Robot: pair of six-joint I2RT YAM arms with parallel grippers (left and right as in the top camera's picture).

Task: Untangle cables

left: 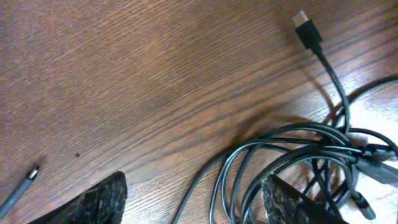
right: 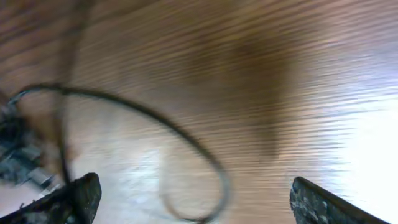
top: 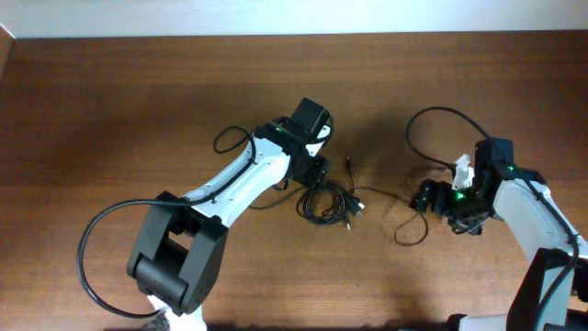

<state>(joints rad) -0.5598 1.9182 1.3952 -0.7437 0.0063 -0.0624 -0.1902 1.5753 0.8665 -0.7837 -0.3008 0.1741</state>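
Cables (top: 323,204) lie bunched on the worktop (top: 138,110) just under the left end effector (left: 193,205), its fingers apart astride some strands; the right end effector (right: 199,202) is apart too. They look light, limp and slick, so pinch one strand near its plug (left: 306,28).

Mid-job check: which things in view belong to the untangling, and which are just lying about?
Job: tangled bundle of thin black cords; black plug connector on one cord's end; thin black cord loop, blurred in the right wrist view.
Just there: thicker black robot wiring loop; brown wooden table.
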